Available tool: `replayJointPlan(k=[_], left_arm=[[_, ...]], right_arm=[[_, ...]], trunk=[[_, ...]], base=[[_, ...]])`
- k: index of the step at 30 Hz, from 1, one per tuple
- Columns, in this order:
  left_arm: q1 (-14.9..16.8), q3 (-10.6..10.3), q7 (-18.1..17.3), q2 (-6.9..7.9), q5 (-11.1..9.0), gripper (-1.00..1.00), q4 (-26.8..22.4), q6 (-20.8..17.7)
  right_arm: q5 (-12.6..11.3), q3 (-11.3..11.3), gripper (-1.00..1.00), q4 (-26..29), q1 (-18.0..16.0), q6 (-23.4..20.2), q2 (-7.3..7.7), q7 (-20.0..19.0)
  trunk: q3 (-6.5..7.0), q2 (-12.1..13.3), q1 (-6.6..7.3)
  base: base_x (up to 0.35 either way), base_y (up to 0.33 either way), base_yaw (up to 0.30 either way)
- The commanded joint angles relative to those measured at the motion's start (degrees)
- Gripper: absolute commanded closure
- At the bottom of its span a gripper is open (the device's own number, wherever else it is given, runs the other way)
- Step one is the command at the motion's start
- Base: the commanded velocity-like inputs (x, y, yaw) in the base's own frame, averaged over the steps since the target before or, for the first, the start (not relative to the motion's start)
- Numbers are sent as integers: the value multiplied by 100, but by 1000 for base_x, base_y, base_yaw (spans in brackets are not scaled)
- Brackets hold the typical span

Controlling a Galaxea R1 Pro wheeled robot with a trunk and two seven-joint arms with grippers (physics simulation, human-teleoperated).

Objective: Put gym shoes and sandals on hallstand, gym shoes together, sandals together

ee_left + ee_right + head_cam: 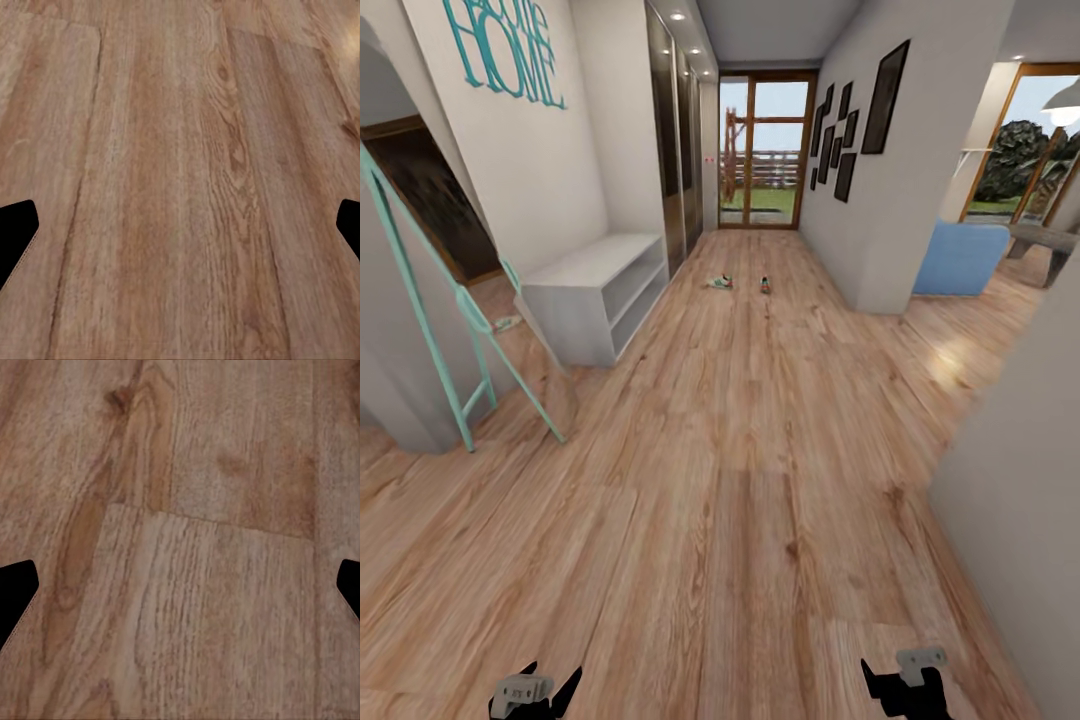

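While both tools, left tool (535, 690) and right tool (905, 685), hang spread and empty, two gym shoes (721, 283) lie far down the corridor floor (760, 480); approach stage, drive closer next

Head camera faces down the corridor; wrist cameras overlook floor (180, 180).

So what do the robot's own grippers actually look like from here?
In the head view, each gripper is a black, pronged claw with a small light-grey bracket bearing dark holes: the left gripper and the right gripper. In the wrist views, the fingers show as flat black wedge shapes at the picture's sides. No cables or markings can be made out.
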State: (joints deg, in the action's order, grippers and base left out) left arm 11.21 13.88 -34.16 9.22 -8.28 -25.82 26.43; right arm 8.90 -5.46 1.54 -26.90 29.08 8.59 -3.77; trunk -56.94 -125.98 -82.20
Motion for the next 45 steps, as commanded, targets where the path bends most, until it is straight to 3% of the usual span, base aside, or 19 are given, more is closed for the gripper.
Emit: replayJointPlan(k=[1, 45], left_arm=[[4, 18, -56, -3, -42, -100, 7, -10], [4, 18, -56, -1, -51, -100, 7, -7]], right_arm=[[45, -52, -100, -4, -2, 18, 2, -25], [42, -52, -100, -4, 62, 18, 2, -19]], trunk=[[-5, -2, -3], [-5, -2, -3]], base=[[340, 0, 0], [340, 0, 0]])
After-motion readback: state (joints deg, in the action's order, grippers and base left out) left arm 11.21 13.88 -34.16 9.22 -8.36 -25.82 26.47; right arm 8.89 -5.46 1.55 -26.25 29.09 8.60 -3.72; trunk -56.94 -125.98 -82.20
